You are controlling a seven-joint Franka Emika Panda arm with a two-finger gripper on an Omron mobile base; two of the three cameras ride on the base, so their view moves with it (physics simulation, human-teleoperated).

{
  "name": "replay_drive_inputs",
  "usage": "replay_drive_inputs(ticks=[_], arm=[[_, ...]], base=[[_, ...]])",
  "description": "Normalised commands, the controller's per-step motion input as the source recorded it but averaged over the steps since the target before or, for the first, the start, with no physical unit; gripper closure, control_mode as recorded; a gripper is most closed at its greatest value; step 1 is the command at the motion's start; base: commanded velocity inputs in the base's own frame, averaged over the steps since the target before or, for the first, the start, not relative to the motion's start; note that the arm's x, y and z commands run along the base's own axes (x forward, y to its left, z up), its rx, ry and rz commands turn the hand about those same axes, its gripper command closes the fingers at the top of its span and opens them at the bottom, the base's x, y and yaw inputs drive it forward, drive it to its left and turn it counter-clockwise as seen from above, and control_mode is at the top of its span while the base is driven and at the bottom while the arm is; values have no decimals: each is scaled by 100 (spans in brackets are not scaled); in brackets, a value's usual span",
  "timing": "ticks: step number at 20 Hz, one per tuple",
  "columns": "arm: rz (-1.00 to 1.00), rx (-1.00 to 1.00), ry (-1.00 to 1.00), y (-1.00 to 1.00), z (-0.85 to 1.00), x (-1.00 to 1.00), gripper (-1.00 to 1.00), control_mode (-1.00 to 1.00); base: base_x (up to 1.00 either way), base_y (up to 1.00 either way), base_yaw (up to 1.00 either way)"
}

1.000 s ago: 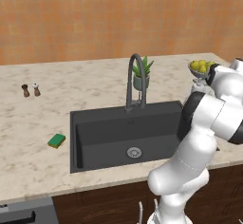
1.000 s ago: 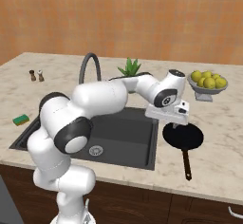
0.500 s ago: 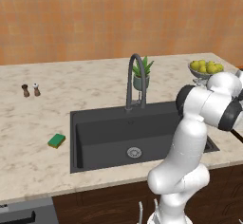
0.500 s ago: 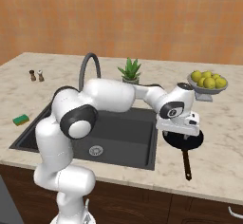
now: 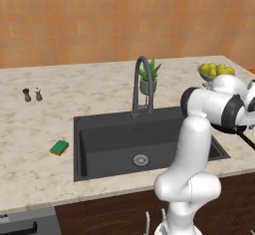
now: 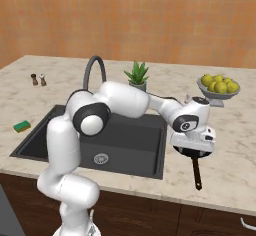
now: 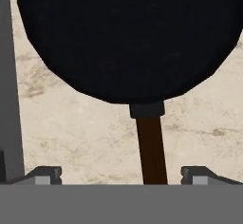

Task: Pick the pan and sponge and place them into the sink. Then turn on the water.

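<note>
While my gripper (image 7: 121, 174) hung low over the counter (image 6: 235, 155) right of the sink (image 6: 140, 150), its jaws stood fully apart and gripped nothing. Between the fingertips (image 7: 45, 174) ran the brown handle of the pan (image 7: 128, 38), which lay flat on the stone beside the basin. On the far side of the sink, the sponge (image 5: 60, 147) rested on the counter.
</note>
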Motion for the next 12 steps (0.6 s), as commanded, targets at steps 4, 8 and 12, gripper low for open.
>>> replay_drive_inputs(ticks=[4, 8, 12], arm=[[0, 0, 5, -27, -30, 0, -100, -100], [0, 0, 7, -18, -31, 0, -100, -100], [0, 0, 6, -7, -33, 0, -100, -100]], base=[[0, 0, 0], [0, 0, 0], [0, 0, 0]])
